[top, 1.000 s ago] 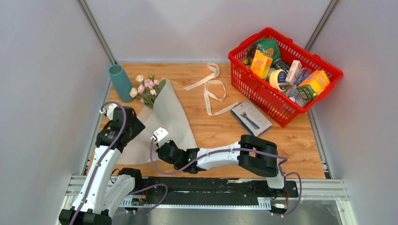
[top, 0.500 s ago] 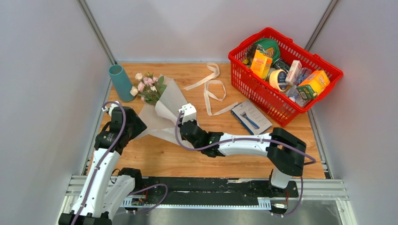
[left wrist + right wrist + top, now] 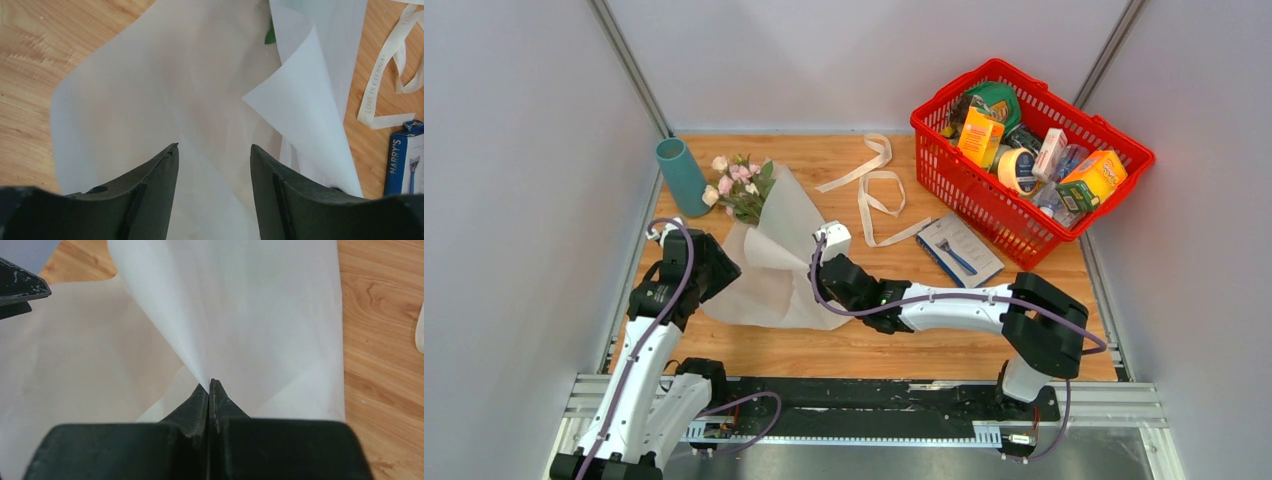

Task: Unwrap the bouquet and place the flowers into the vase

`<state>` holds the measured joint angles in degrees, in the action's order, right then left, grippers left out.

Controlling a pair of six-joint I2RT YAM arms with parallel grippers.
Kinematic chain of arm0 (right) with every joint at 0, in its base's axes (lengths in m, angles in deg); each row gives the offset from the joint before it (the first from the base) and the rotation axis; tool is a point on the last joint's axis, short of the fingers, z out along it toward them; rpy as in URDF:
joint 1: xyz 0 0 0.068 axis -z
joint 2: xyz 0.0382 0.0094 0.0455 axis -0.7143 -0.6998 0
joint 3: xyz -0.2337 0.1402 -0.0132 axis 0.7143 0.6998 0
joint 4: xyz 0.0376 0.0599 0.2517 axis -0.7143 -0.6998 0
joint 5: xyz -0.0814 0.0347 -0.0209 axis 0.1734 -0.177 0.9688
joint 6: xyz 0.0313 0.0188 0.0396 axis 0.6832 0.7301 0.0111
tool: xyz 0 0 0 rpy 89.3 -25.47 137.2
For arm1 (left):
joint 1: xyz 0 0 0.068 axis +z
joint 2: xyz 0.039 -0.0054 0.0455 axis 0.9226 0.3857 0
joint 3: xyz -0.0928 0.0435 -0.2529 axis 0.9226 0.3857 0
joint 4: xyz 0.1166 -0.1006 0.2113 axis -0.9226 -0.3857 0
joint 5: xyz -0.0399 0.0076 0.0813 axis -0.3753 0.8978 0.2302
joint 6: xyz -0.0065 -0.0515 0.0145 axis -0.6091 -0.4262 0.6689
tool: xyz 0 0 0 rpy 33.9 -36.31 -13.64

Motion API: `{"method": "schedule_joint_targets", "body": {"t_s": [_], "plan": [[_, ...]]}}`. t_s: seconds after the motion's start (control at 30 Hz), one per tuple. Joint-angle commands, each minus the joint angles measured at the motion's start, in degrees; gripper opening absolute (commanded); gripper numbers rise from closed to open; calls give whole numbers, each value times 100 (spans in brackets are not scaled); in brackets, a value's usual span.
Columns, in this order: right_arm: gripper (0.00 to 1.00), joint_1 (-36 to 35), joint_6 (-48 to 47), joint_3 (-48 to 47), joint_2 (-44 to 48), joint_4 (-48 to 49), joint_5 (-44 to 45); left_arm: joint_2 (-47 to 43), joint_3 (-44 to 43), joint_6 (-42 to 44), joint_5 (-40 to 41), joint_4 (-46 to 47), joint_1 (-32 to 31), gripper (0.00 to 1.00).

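Observation:
The bouquet lies untied at the table's left: pink and cream flowers (image 3: pixel 739 183) with their heads next to the teal vase (image 3: pixel 682 175), which stands upright at the back left. Their stems are hidden under the loose white paper (image 3: pixel 769 268). My right gripper (image 3: pixel 823 261) is shut on a lifted edge of that paper (image 3: pixel 240 315), pinched at its fingertips (image 3: pixel 209 383). My left gripper (image 3: pixel 711 272) hovers open over the paper's left side (image 3: pixel 165 100), with nothing between its fingers (image 3: pixel 214 150). A green leaf (image 3: pixel 270 35) peeks past a paper fold.
The cream ribbon (image 3: pixel 874 190) lies loose on the wood behind the right gripper, also seen as ribbon (image 3: pixel 380 95). A blue razor box (image 3: pixel 959 250) lies to its right, and a red basket (image 3: pixel 1114 140) full of goods stands at the back right. Grey walls close both sides.
My right gripper has carried the paper's edge from the near left up and to the right, folding the sheet over, and the paper has spread wider. The left gripper has moved slightly to the right.

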<state>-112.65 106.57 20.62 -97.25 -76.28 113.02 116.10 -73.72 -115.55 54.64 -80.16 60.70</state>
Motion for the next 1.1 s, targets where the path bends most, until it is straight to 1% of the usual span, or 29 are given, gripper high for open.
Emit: {"method": "schedule_joint_targets", "body": {"t_s": [0.0,0.17,0.4,0.47,0.67,0.87,0.9,1.0,1.07], "plan": [[0,-8,218,-53,-27,300,-335,-44,31,-64,-6,132,37,62],[0,-17,209,0,113,318,-159,-53,145,-143,56,141,37,62],[0,106,359,219,570,327,587,-44,338,-389,-84,273,37,61],[0,264,411,290,737,327,781,-36,443,-459,-190,395,37,61],[0,1037,631,579,1177,371,983,78,619,-609,-295,615,37,61],[0,1775,929,966,1318,371,975,526,716,-452,-770,1011,37,62],[1,1854,991,1045,1335,362,957,684,699,-416,-970,1090,37,61],[15,2039,1158,1221,1344,292,922,1018,681,-337,-1270,1222,37,61],[24,2119,1237,1283,1274,196,966,1256,611,-337,-1315,1222,37,60]]}}
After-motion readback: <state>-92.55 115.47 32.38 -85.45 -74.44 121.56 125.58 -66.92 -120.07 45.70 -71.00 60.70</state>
